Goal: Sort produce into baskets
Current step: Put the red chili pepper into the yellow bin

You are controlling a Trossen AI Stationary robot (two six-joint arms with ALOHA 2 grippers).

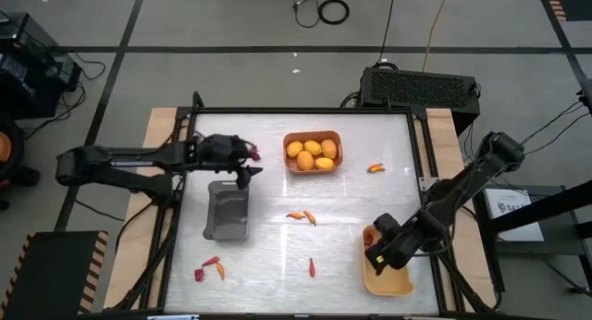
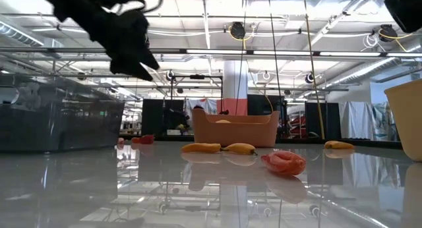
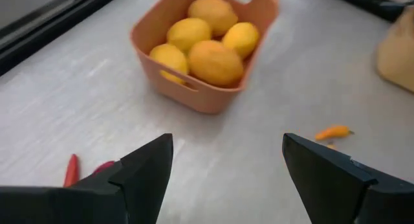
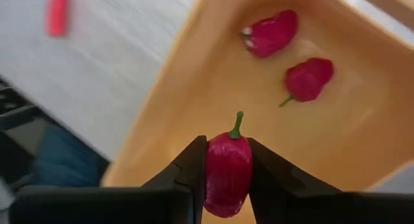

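Partly readable writing shows to the right of the table. Right gripper (image 4: 226, 169) pinches a glossy red chili (image 4: 228, 167) — green stem up — above the yellow basket (image 4: 194, 88); left gripper (image 3: 223, 166) hangs spread near the orange basket (image 3: 200, 98).

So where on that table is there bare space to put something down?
The widest bare patch lies between the dark grey basket and the lone red chili, towards the front edge. It is crowded under the open left gripper and around the scattered chilies.

Black box (image 1: 421, 87) behind table (image 1: 277, 255); floor cables (image 1: 324, 7).
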